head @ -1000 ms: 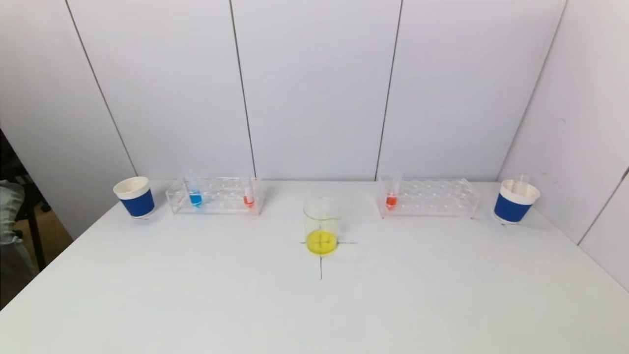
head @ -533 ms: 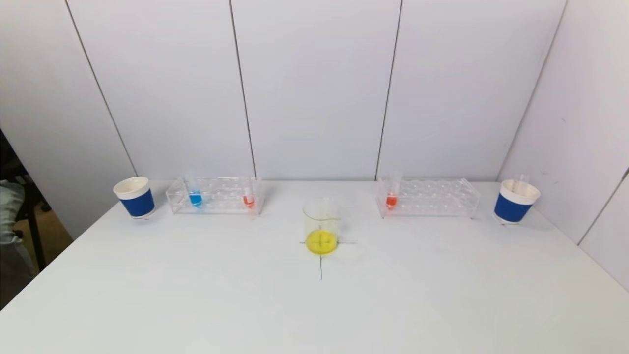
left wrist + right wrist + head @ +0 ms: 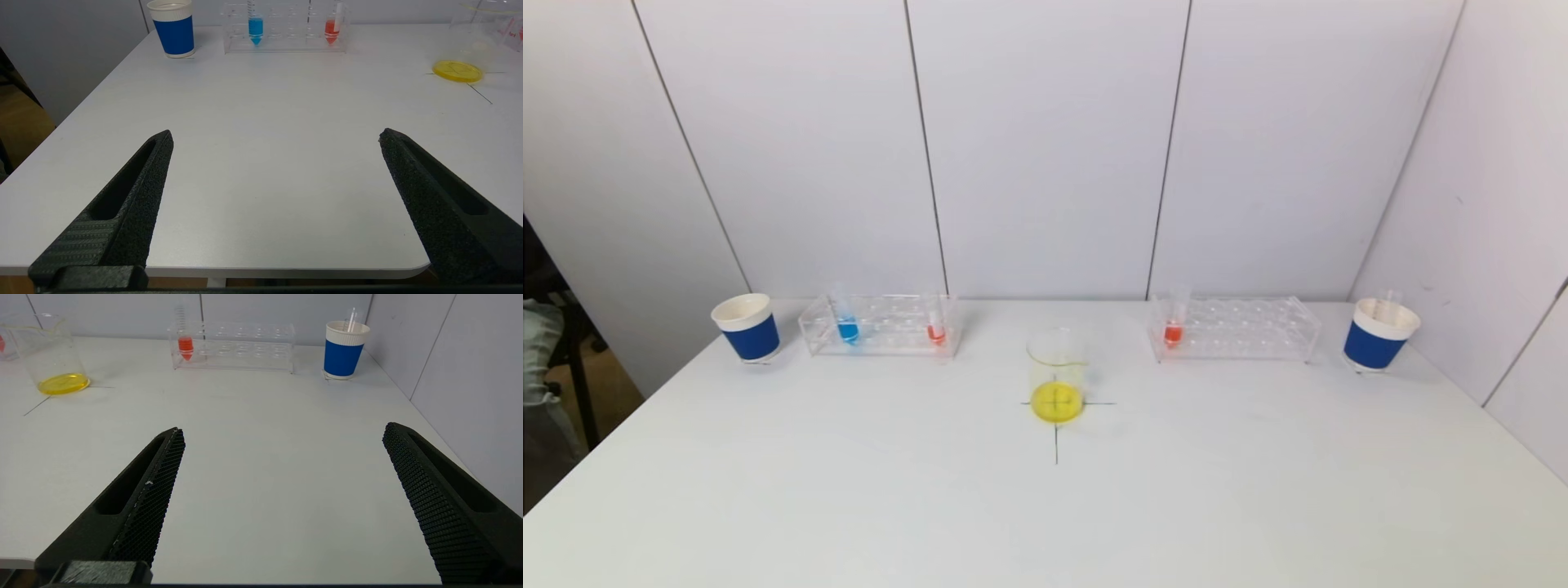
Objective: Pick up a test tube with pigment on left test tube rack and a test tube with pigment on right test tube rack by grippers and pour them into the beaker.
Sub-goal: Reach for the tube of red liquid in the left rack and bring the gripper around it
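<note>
A clear beaker [image 3: 1057, 371] with yellow liquid stands mid-table on a black cross. The left clear rack [image 3: 882, 327] holds a blue-pigment tube [image 3: 847, 323] and a red-pigment tube [image 3: 936, 327]; both tubes show in the left wrist view, blue [image 3: 255, 27] and red [image 3: 331, 29]. The right rack [image 3: 1233, 329] holds one red-pigment tube [image 3: 1173, 327], also in the right wrist view [image 3: 185, 344]. My left gripper [image 3: 274, 136] and right gripper [image 3: 282, 433] are open and empty at the table's near edge, out of the head view.
A blue-and-white paper cup [image 3: 746, 327] stands left of the left rack. Another cup [image 3: 1379, 335] stands right of the right rack with a clear tube in it. Wall panels close the back and right sides of the white table [image 3: 1045, 506].
</note>
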Controlling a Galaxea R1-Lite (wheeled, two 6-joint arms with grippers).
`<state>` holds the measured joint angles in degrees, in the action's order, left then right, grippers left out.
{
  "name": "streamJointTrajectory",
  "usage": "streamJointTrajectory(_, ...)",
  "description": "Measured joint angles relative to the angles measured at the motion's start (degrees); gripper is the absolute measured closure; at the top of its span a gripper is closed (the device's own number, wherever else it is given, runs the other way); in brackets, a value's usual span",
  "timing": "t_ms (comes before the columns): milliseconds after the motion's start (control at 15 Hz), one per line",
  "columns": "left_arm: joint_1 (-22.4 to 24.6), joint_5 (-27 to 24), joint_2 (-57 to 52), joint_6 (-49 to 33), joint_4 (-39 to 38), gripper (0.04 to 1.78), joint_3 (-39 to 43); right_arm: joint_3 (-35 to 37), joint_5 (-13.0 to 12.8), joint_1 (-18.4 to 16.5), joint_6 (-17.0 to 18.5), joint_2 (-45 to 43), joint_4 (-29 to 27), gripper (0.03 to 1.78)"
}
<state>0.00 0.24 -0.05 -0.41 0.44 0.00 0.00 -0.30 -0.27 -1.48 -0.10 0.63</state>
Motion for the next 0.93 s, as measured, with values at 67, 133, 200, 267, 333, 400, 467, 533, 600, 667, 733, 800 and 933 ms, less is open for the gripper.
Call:
streamJointTrajectory(67,0.00,0.00,0.00,0.01,0.00,0.06,0.00,0.00,-0.27,0.00,0.49,0.00,-0.01,0.05)
streamJointTrajectory(133,0.00,0.00,0.00,0.00,0.00,0.06,0.00,0.00,-0.57,0.00,1.63,0.00,-0.12,0.05)
streamJointTrajectory(200,0.00,-0.02,0.00,0.00,0.00,0.06,0.00,0.00,-0.73,0.05,2.68,0.00,-0.12,0.05)
streamJointTrajectory(267,0.00,0.00,0.00,0.00,0.00,0.06,0.00,0.00,-0.90,0.06,3.47,0.00,-0.11,0.05)
streamJointTrajectory(333,0.00,0.00,0.00,-0.02,0.00,0.06,0.00,0.00,-0.90,0.05,3.68,0.00,-0.09,0.05)
streamJointTrajectory(400,0.00,0.00,0.00,0.00,0.00,0.06,0.00,0.00,-0.90,0.05,3.73,0.00,-0.12,0.05)
streamJointTrajectory(467,0.00,0.00,0.00,0.00,0.00,0.06,0.00,0.00,-0.93,0.06,3.75,0.00,-0.11,0.05)
streamJointTrajectory(533,0.00,0.00,0.00,0.00,0.00,0.06,0.00,0.00,-0.90,0.06,3.75,0.00,-0.11,0.05)
streamJointTrajectory(600,0.00,0.00,0.00,0.00,0.00,0.06,0.00,0.00,-0.93,0.06,3.75,0.00,-0.12,0.05)
streamJointTrajectory(667,0.00,-0.02,0.00,-0.02,0.00,0.06,0.00,0.00,-0.93,0.06,3.75,0.00,-0.12,0.05)
streamJointTrajectory(733,0.00,0.00,0.00,0.00,0.00,0.06,0.00,0.00,-0.93,0.06,3.75,0.00,-0.12,0.05)
streamJointTrajectory(800,0.00,-0.02,0.00,0.00,0.00,0.06,0.00,0.00,-0.90,0.06,3.75,0.00,-0.09,0.05)
streamJointTrajectory(933,0.00,-0.02,0.00,-0.02,0.00,0.06,0.00,0.00,-0.90,0.06,3.73,0.00,-0.12,0.05)
